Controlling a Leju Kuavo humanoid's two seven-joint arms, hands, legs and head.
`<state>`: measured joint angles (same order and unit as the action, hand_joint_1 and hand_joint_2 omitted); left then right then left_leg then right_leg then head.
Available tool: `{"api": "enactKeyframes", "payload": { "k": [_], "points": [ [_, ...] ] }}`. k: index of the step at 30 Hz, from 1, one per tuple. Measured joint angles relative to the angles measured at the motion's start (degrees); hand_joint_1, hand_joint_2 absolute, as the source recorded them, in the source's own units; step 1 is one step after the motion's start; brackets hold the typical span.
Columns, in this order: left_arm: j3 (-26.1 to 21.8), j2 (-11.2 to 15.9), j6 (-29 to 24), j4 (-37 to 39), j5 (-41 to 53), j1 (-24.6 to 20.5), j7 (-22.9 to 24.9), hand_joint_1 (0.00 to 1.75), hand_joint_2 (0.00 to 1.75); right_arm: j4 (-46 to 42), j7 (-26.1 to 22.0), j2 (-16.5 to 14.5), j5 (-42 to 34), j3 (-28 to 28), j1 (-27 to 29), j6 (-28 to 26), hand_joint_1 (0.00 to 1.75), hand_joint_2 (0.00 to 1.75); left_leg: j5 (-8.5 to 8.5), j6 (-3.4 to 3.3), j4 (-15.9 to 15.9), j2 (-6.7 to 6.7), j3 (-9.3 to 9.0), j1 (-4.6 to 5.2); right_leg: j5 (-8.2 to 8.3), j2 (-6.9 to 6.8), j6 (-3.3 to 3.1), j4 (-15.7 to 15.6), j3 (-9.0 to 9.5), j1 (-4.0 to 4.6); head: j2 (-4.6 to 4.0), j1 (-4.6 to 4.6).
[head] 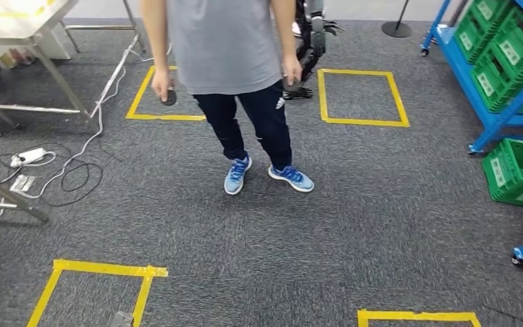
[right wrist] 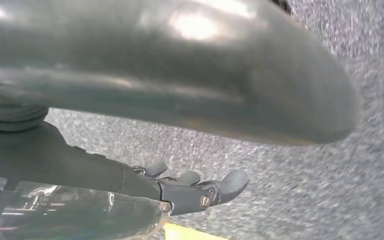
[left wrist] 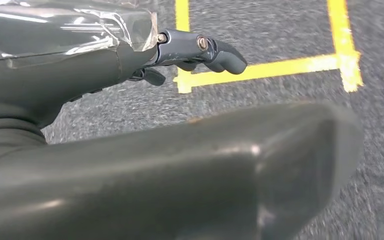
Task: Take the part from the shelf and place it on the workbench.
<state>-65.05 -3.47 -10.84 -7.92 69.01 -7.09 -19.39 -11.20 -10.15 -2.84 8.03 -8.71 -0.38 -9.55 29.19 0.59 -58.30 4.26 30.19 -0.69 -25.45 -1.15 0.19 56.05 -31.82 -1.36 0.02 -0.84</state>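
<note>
- Left hand [left wrist: 130, 75] hangs over the carpet [head: 381, 225], fingers apart, holding nothing.
- Right hand [right wrist: 145, 190] hangs likewise, fingers spread and empty.
- Part: none can be told apart; it is presumably in one of the green crates [head: 500, 58] on the blue shelf [head: 480, 95].
- Progress, as judged: nothing is picked up yet; reaching the shelf, grasping, carrying and placing all remain.
- Person [head: 235, 75] stands ahead between yellow tape squares [head: 362, 97].
- Crate labels [head: 512, 52] are too small to read.

One person [head: 225, 48], four yellow tape squares [head: 363, 97], two blue shoes [head: 237, 175].
</note>
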Motion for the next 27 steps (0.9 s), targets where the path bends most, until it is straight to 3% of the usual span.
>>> {"api": "enactKeyframes", "payload": {
  "k": [2, 3, 4, 5, 6, 7, 9, 11, 13, 15, 17, 19, 20, 21, 22, 24, 26, 27],
  "points": [
    [0.0, 0.0, 0.0, 0.0, 0.0, 0.1, 0.0, 0.0, 0.0, 0.0, -0.1, -0.1, 0.0, 0.0, -0.1, 0.0, 0.0, 0.0, 4.5, 0.3, -7.4, -3.28, 3.11, -0.25, 0.39, 1.4, -0.58, 0.0, -0.22, 0.18, 0.0, -0.06],
    [0.0, 0.1, 0.0, 0.0, 0.0, 0.2, 0.0, 0.0, 0.0, 0.0, -0.1, -0.1, 0.0, 0.0, -0.1, 0.0, 0.0, 0.0, 6.32, 0.29, -11.6, -3.87, 4.9, -0.25, 0.53, 2.19, -0.76, 0.0, -0.36, 0.41, 0.0, -0.05],
    [0.0, 0.1, 0.0, 0.0, 0.0, 0.2, 0.0, 0.0, 0.0, 0.0, -0.1, -0.1, 0.0, 0.0, 0.0, 0.1, 0.0, 0.0, 7.0, 0.18, -14.2, -4.11, 6.07, -0.25, 0.64, 3.02, -0.88, 0.1, -0.46, 0.65, 0.0, -0.05],
    [0.0, 0.1, 0.0, 0.0, 0.0, 0.2, 0.0, 0.0, 0.0, 0.0, -0.1, -0.1, 0.0, 0.0, 0.0, 0.1, 0.0, 0.0, 6.58, -0.04, -14.8, -4.24, 6.37, -0.24, 0.76, 3.85, -0.97, 0.1, -0.5, 0.86, 0.0, -0.04],
    [0.0, 0.1, 0.0, 0.0, 0.0, 0.2, 0.0, 0.0, 0.0, 0.0, -0.1, -0.1, 0.0, 0.0, 0.0, 0.1, 0.0, 0.0, 4.97, -0.4, -12.9, -4.48, 5.49, -0.2, 0.87, 4.74, -1.0, 0.1, -0.49, 1.04, 0.0, -0.03],
    [0.0, 0.1, 0.0, 0.0, 0.0, 0.2, 0.0, 0.0, 0.0, 0.0, -0.1, -0.2, 0.0, 0.0, 0.0, 0.1, 0.0, 0.0, 2.64, -0.89, -9.0, -5.17, 3.68, -0.11, 0.97, 5.63, -0.96, 0.1, -0.44, 1.16, 0.0, -0.03],
    [0.0, 0.3, 0.0, 0.0, 0.0, 0.2, 0.0, 0.0, 0.0, 0.0, -0.1, -0.3, 0.0, 0.0, -0.1, 0.1, 0.0, 0.0, -0.69, -2.01, -1.3, -7.78, 0.01, 0.07, 1.26, 7.18, -0.72, 0.1, -0.49, 1.27, 0.0, 0.01],
    [0.0, 0.5, 0.0, 0.0, 0.0, 0.2, 0.0, 0.0, 0.0, 0.0, -0.1, -0.5, 0.1, 0.0, -0.2, 0.1, 0.0, 0.0, -1.23, -2.87, 1.6, -9.02, -1.29, 0.33, 1.72, 8.5, -0.17, 0.0, -0.97, 1.08, 0.0, -0.04],
    [0.0, 0.6, -0.1, 0.0, 0.0, 0.0, 0.1, 0.0, 0.0, 0.0, -0.1, -0.6, 0.1, 0.0, -0.1, 0.1, 0.0, 0.0, -1.78, -3.44, 2.9, -7.66, -1.56, 0.37, 2.27, 9.46, 0.57, -0.2, -1.52, 0.96, 0.0, -0.11],
    [0.0, 0.5, -0.1, 0.0, 0.0, -0.1, 0.1, 0.0, 0.0, 0.0, -0.1, -0.6, 0.0, 0.0, 0.1, 0.1, 0.0, 0.0, -2.97, -3.72, 4.8, -6.04, -2.08, 0.19, 1.39, 7.18, 0.71, 1.4, -2.85, 1.28, 0.0, 0.03],
    [0.0, 0.4, -0.1, 0.0, 0.1, 0.0, 0.0, 0.0, 0.0, 0.0, -0.2, -0.6, 0.0, 0.0, -0.1, 0.1, 0.0, 0.0, -3.67, -3.72, 5.7, -4.2, -2.11, 0.28, -1.8, 3.44, 0.38, 7.8, -6.11, 1.27, 0.0, 0.22],
    [0.0, 0.4, 0.0, 0.0, 0.2, 0.1, 0.0, 0.0, 0.0, 0.0, -0.2, -0.5, 0.0, 0.0, -0.2, 0.1, 0.0, 0.0, -3.77, -3.63, 5.6, -2.29, -1.72, 0.44, -4.61, 2.05, 0.67, 14.8, -9.21, 0.71, 0.0, 0.3],
    [0.0, 0.4, 0.0, 0.0, 0.2, 0.2, 0.0, 0.0, 0.0, 0.0, -0.2, -0.5, 0.0, 0.0, -0.1, 0.1, 0.0, 0.0, -3.76, -3.5, 5.5, -1.42, -1.57, 0.46, -4.88, 1.8, 1.2, 15.9, -9.38, 0.37, 0.0, 0.31],
    [0.0, 0.3, 0.0, 0.1, 0.3, 0.2, 0.0, 0.0, 0.0, 0.0, -0.3, -0.5, 0.0, 0.0, 0.0, 0.1, 0.0, 0.0, -3.71, -3.28, 5.3, -0.61, -1.43, 0.4, -4.3, 1.46, 1.93, 14.5, -8.25, 0.02, 0.0, 0.31],
    [0.0, 0.3, 0.0, 0.1, 0.4, 0.2, 0.1, 0.0, 0.0, 0.0, -0.3, -0.5, 0.0, 0.0, 0.1, 0.0, 0.0, 0.0, -3.58, -2.97, 5.0, 0.14, -1.31, 0.31, -3.12, 0.69, 2.74, 10.8, -5.89, -0.3, 0.0, 0.32],
    [0.0, 0.3, -0.1, 0.0, 0.5, 0.2, 0.2, 0.0, 0.0, 0.0, -0.5, -0.5, 0.0, 0.0, 0.0, 0.0, 0.0, 0.0, -2.98, -2.01, 3.9, 1.54, -1.02, 0.31, -1.31, -2.16, 3.42, 3.1, -1.24, -0.59, 0.0, 0.32],
    [0.0, 0.4, -0.2, 0.0, 0.6, 0.2, 0.3, 0.0, 0.0, 0.0, -0.7, -0.6, 0.0, 0.0, -0.1, -0.1, 0.0, 0.0, -2.41, -0.99, 3.0, 2.69, -0.93, 0.43, -1.02, -3.48, 2.5, 0.8, 0.01, -0.33, 0.0, 0.24],
    [0.0, 0.4, -0.2, 0.0, 0.8, 0.1, 0.3, 0.0, 0.0, 0.0, -0.8, -0.6, 0.0, 0.0, -0.1, -0.2, 0.0, 0.0, -2.26, -0.61, 2.8, 3.24, -0.98, 0.39, -0.92, -2.95, 1.96, 0.9, -0.27, -0.18, 0.0, 0.22]
  ]
}}
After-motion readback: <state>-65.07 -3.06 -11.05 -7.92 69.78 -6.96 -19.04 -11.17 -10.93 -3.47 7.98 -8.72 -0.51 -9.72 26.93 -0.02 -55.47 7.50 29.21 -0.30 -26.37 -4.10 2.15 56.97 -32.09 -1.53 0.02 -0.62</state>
